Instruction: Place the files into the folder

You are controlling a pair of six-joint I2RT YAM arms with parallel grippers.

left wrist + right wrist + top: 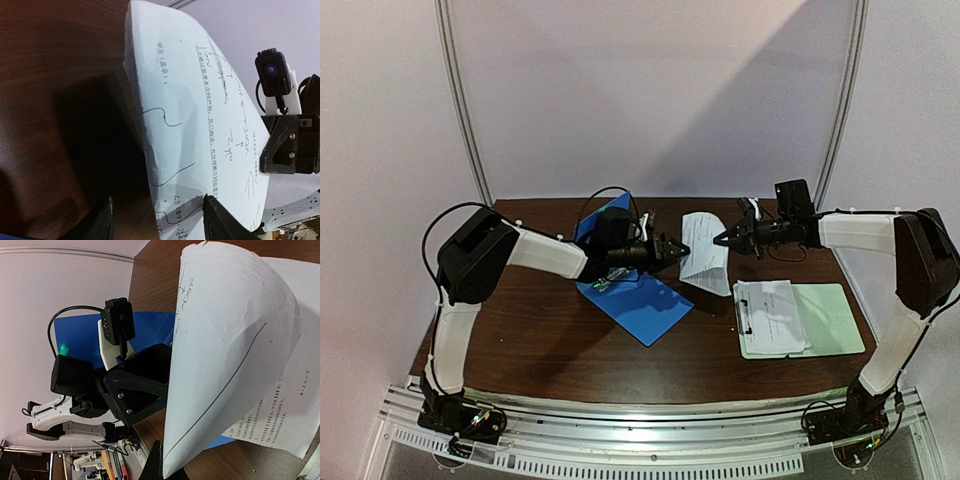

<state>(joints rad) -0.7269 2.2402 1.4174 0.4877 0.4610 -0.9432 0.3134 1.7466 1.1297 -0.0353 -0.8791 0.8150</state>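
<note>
Two-armed handover work, judging by the poses. Lying seemingly open at nine o'clock, the bright blue plastic folder (645, 305), ready for receiving. Spreading the left gripper (678, 250) wide, jaws straddling a paper edge, not yet clamping. Curling the thin white printed paper sheet (705, 265) up off the dark brown wooden table (550, 330), easing the catch. Pinching its three o'clock edge in the closed right gripper (725, 240). Resting at five o'clock, the second white sheet (772, 315) on the pale green clipboard (835, 315), awaiting filing.

Blue, white and green on brown.
Bright blue plastic folder (650, 310); white paper sheet (705, 260) with black printed text and pen lines; pale green flat clipboard (835, 318); dark brown wood-grain tabletop (540, 340).
</note>
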